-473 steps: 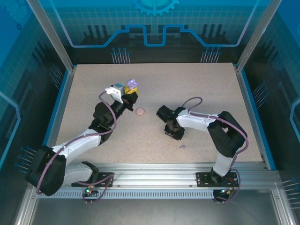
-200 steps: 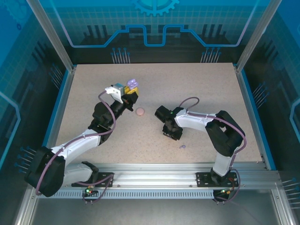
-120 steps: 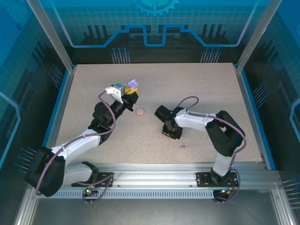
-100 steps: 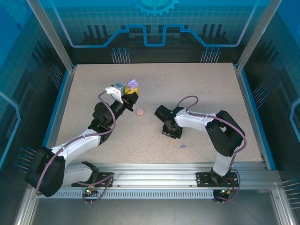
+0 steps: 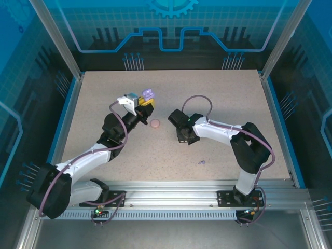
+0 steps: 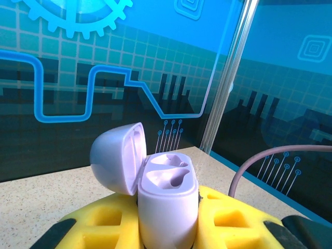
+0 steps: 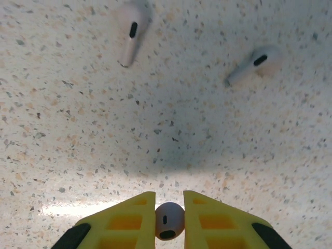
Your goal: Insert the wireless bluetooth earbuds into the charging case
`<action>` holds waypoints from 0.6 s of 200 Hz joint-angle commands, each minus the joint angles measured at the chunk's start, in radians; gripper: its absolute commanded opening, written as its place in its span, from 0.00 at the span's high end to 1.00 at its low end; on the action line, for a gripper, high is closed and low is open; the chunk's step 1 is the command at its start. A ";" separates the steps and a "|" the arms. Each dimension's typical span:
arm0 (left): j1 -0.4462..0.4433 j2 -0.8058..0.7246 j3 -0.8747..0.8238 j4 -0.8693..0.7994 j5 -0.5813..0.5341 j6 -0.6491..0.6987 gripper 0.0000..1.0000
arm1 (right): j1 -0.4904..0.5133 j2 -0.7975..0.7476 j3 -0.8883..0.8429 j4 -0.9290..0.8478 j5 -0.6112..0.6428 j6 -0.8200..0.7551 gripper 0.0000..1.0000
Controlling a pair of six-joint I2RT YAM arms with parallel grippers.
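Plenty of bare table (image 5: 228, 93) across the far half and down the left side for passing. Tighter in the middle: pink case (image 5: 155, 123) lying between left gripper (image 5: 147, 101), raised with the open lilac case (image 5: 149, 94) clamped (sockets facing up, open from above), and right gripper (image 5: 183, 137), low and near, pinching a held lilac bud (image 7: 167, 220). Ahead of those right fingers, two pale earbuds (image 7: 130, 31) well apart with a clear lane between; loose lilac bud (image 5: 202, 162) alone toward the near rail.

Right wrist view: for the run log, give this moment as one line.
left gripper: shut on open charging case | right gripper: shut on earbud | table: two pale earbuds loose
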 commanded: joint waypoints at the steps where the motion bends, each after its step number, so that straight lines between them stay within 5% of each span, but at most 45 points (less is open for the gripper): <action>1: -0.007 -0.039 -0.027 -0.005 0.014 -0.005 1.00 | 0.015 -0.009 -0.001 0.027 0.025 -0.138 0.83; 50: -0.007 -0.078 -0.047 -0.043 -0.005 -0.011 1.00 | 0.043 0.136 0.113 -0.085 0.001 -0.298 0.82; 120: -0.010 -0.060 -0.026 -0.041 -0.005 -0.022 1.00 | 0.078 0.239 0.168 -0.146 -0.037 -0.310 0.76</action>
